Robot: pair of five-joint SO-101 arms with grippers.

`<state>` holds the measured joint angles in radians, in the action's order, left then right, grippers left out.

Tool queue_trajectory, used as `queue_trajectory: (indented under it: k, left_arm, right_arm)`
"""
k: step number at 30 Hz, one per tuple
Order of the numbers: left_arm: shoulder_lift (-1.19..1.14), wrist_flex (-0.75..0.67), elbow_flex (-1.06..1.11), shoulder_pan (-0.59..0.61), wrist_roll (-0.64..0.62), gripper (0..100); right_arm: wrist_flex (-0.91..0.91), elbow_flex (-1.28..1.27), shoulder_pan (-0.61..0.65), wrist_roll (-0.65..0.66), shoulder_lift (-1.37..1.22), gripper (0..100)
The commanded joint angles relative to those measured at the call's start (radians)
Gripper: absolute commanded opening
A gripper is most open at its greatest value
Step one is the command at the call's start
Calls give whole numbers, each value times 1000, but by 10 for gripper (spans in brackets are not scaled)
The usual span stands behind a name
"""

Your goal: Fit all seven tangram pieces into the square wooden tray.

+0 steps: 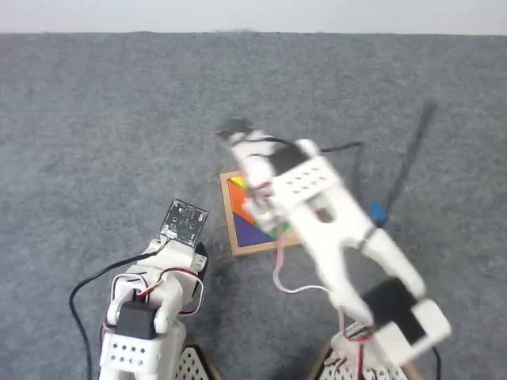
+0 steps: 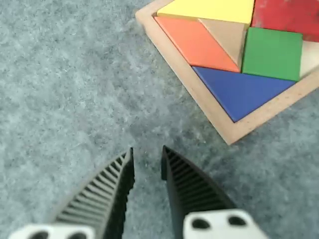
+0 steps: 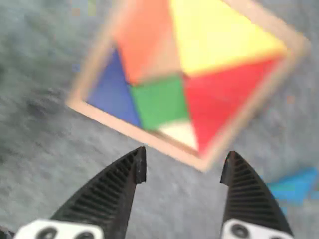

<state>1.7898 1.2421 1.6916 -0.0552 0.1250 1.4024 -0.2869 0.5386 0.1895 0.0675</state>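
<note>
The pale wooden tray (image 2: 182, 67) holds a yellow triangle (image 2: 212, 10), an orange piece (image 2: 192, 40), a tan triangle (image 2: 227, 35), a green square (image 2: 273, 54), a red triangle (image 2: 286, 15), a dark blue triangle (image 2: 239, 89) and a cream piece (image 2: 310, 57). Near the tray, a light blue piece (image 3: 294, 185) lies on the mottled grey worktop (image 2: 65, 74).

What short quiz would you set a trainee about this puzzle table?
1. True or false: the green square lies inside the wooden tray.
2. Which stands wider open? A: the left pincer. B: the right pincer.
3. Fill in: the loose piece on the carpet beside the tray is light ____.
Key: 1 true; 2 B; 3 blue.
</note>
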Motion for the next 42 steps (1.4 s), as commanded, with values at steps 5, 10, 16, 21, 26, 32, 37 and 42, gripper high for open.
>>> queue_trajectory:
  k: [5, 10, 16, 21, 26, 32, 37, 42]
  left_arm:
    - [2, 5, -7, 0, -6, 88]
    - [2, 5, -7, 0, -6, 88]
    - [2, 5, -7, 0, -6, 88]
    - [2, 5, -7, 0, -6, 88]
    - [2, 5, -7, 0, -6, 88]
    - [2, 5, -7, 0, -6, 88]
    - [2, 5, -7, 0, -6, 88]
    - [2, 5, -7, 0, -6, 88]
  right_arm:
    - [-102, -256, -361, 180, 216, 292]
    - [-183, -310, -533, 199, 214, 291]
    - [-252, -313, -565, 195, 114, 291]
    - [-331, -253, -605, 172, -22, 292]
    - [-366, -192, -605, 164, -130, 292]
    - [-366, -101, -605, 130, -231, 292]
    - [-366, -34, -605, 135, -320, 290]
    - [-358, -9, -607, 130, -367, 288]
